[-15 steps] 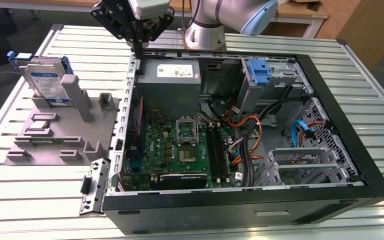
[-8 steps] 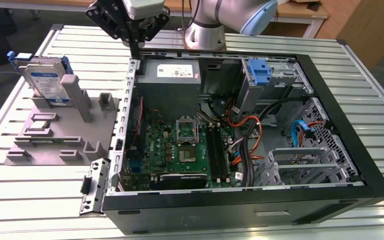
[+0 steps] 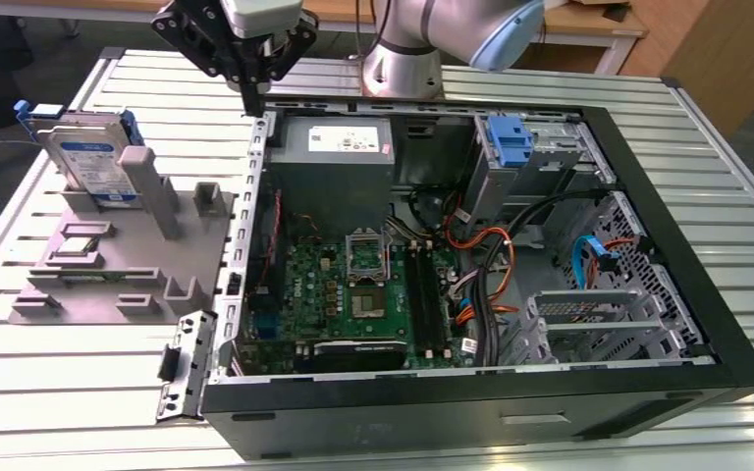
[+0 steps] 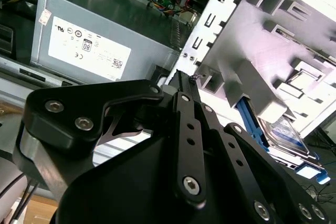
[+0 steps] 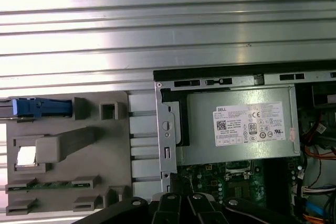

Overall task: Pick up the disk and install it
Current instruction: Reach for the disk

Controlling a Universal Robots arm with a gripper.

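The disk (image 3: 89, 162) is a silver drive with a blue-and-white label and blue rails. It stands upright in a grey fixture (image 3: 115, 265) on the table at the exterior view's left. In the second wrist view the disk (image 4: 286, 132) leans behind a grey post, and in the first wrist view its blue rail (image 5: 39, 107) shows edge-on. My gripper (image 3: 254, 106) hangs over the far corner of the open computer case (image 3: 639, 294), to the disk's right and apart from it. Its black fingers (image 4: 181, 85) meet at the tip with nothing between them.
A grey power-supply box (image 3: 331, 147) with a white sticker lies in the case just beside the gripper. A bare blue bracket (image 3: 509, 137) sits in the drive bay at the far right. The motherboard (image 3: 350, 294) and orange and black cables (image 3: 495, 265) lie below. The slatted metal table (image 3: 63, 392) surrounds everything.
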